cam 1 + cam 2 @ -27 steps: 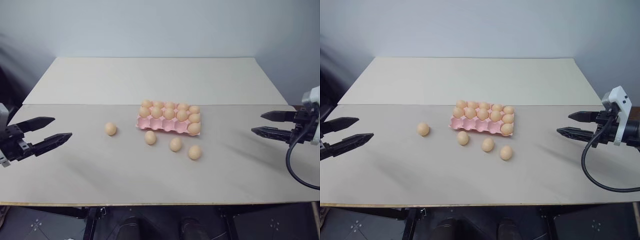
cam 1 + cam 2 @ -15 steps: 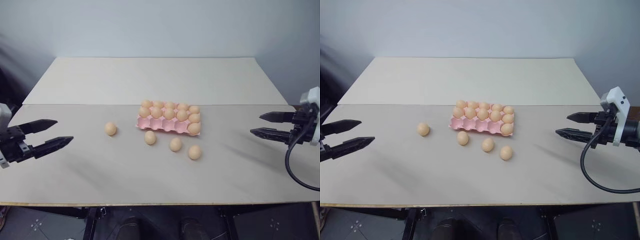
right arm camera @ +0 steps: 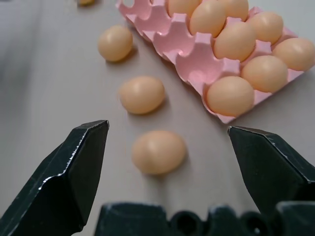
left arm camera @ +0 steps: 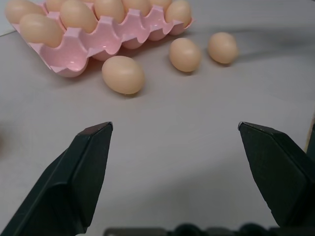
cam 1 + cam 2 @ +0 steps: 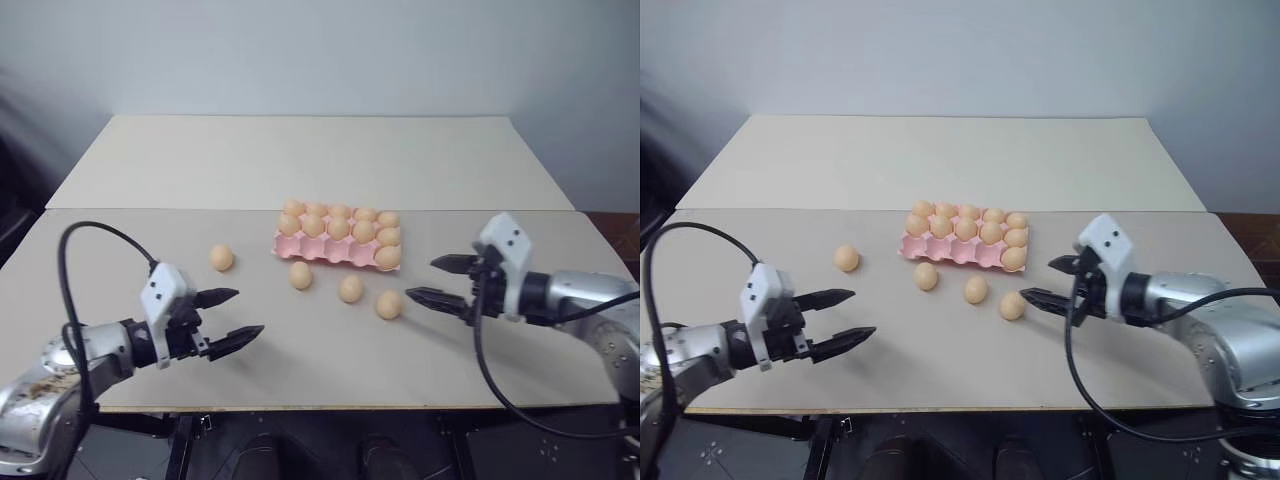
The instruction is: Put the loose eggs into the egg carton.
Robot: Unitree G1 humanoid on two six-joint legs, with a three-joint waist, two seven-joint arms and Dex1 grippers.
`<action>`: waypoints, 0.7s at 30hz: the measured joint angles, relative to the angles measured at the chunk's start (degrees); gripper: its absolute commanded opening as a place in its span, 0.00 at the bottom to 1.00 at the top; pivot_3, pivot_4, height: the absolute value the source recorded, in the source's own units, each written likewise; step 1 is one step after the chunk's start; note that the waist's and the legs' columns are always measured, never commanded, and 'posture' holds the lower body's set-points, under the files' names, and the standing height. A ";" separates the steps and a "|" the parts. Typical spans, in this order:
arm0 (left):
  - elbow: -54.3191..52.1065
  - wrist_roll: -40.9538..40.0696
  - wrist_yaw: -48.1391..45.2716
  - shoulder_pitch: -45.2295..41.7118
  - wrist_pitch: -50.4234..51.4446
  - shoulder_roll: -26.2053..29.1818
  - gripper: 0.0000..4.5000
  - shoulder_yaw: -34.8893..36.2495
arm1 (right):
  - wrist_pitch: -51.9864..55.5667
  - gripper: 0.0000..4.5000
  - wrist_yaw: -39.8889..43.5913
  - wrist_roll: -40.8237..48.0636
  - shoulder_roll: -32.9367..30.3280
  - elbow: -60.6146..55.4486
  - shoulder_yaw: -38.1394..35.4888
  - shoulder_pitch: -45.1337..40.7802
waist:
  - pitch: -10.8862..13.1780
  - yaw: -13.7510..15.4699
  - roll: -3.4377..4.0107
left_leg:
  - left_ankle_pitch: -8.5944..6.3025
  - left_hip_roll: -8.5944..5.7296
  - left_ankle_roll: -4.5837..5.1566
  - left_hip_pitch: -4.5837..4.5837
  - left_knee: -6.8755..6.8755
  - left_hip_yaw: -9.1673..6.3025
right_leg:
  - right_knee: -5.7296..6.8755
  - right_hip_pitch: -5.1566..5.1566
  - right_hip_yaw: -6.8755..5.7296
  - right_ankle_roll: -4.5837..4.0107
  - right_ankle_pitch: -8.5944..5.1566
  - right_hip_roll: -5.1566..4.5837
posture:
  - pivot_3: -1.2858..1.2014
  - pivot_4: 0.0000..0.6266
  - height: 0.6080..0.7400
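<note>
Several loose eggs lie on the table in front of the egg carton (image 5: 322, 252): one egg (image 5: 221, 258) off to the left, another (image 5: 300, 275) by the carton's front edge, then two more (image 5: 350, 289) (image 5: 389, 304) to its right. The pink carton holds several eggs in its far rows and one at the near right corner. My left gripper (image 5: 247, 312) hovers open, low over the table, in front of the leftmost egg and left of the other loose eggs. My right gripper (image 5: 420, 278) is open just right of the rightmost egg (image 3: 159, 151), which lies between and just ahead of its fingers (image 3: 74, 167).
The beige table (image 5: 300, 370) has a seam across its middle, and its front edge runs just below both arms. A black cable (image 5: 95, 235) loops above my left arm, and another cable (image 5: 490, 375) hangs from the right.
Both arms have swung in from the table's sides toward the loose eggs. Both grippers stay open. The eggs and carton have not moved.
</note>
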 measured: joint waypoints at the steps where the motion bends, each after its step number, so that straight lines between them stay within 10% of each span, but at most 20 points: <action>1: 0.03 1.41 1.00 -0.05 -0.84 -0.78 0.99 -1.08 | 2.42 1.00 -2.26 0.34 1.67 -1.14 0.16 -0.47 | 0.00 0.09 0.00 | 0.00 -0.01 0.00 -0.02 0.00 -0.01 | -0.01 -0.01 -0.01 0.00 0.00 0.00 | 0.52 0.24 1.00; 21: 0.19 6.49 5.93 -1.20 -3.58 -5.13 0.99 -5.86 | 17.24 1.00 -25.10 -5.35 17.94 -1.94 5.06 -3.18 | 0.00 0.23 0.00 | 0.00 -0.01 0.01 -0.08 0.01 -0.04 | -0.01 -0.06 -0.04 0.00 0.00 0.00 | 0.52 0.24 1.00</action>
